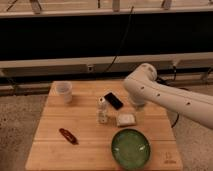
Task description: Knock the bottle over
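Note:
The bottle (102,110) is small, slim and whitish with a pale cap. It stands upright near the middle of the wooden table (50,150). My white arm (165,97) reaches in from the right and bends down over the table's back right part. The gripper (136,104) is at the arm's lower end, just right of a black flat object (113,100) and a short way right of the bottle, apart from it. It holds nothing that I can see.
A translucent plastic cup (64,92) stands at the back left. A small red oblong object (68,135) lies front left. A whitish block (126,119) lies right of the bottle. A green bowl (131,148) sits at the front.

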`<state>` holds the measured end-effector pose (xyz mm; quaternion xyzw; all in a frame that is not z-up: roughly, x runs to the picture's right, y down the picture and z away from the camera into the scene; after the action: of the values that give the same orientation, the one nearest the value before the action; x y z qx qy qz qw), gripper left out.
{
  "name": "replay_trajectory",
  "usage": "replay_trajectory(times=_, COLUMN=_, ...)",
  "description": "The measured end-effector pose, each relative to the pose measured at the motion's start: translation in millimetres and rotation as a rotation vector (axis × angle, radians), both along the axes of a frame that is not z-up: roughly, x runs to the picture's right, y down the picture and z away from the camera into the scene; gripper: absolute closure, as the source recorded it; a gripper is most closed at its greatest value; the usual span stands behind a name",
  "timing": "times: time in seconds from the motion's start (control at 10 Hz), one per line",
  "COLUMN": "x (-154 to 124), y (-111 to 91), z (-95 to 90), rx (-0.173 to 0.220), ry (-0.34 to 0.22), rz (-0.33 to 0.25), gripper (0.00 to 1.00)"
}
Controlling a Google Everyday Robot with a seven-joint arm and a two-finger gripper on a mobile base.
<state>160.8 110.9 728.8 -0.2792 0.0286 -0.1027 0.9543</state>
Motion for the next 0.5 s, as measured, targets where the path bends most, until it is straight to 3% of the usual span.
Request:
replay_trajectory(times=0.1, x=-1.7, y=0.8, z=0.4, rx=-0.001, ry=-0.001, rz=-0.002, gripper=0.28)
replay_trajectory(times=0.5, x=-10.4, y=3.8, z=2.6, rx=-0.004, ry=-0.006, rz=-0.009, gripper=0.68)
